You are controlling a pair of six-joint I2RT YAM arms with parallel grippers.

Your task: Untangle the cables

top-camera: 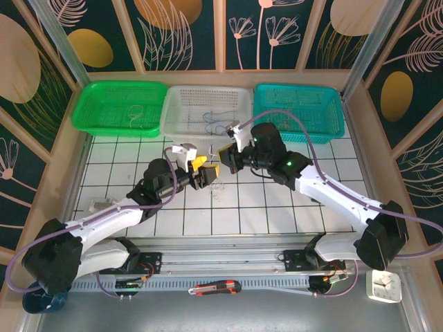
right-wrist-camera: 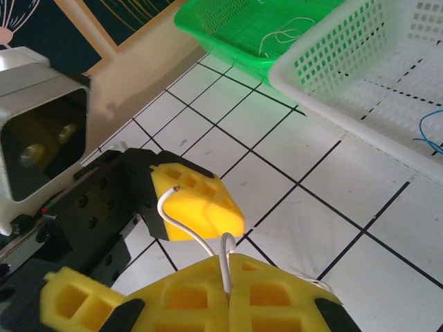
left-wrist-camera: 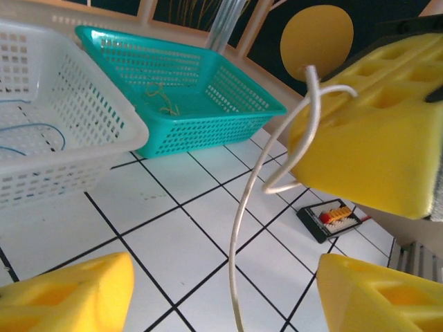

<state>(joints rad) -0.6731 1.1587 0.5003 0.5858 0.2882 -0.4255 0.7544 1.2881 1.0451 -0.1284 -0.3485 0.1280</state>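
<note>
A thin white cable is pinched in my right gripper, which is shut on it well above the tiled table. The cable loops out of the pads and hangs down between the yellow fingers of my left gripper, which is open and does not touch it. From above, the left gripper and right gripper meet tip to tip mid-table. More white cord lies on the tiles below them. Blue cables lie in the white basket, an olive one in the teal basket, white ones in the green basket.
Three baskets line the far edge: green, white, teal. A box cutter and a small white clock lie on the near metal rail. A black connector block sits near the table's front.
</note>
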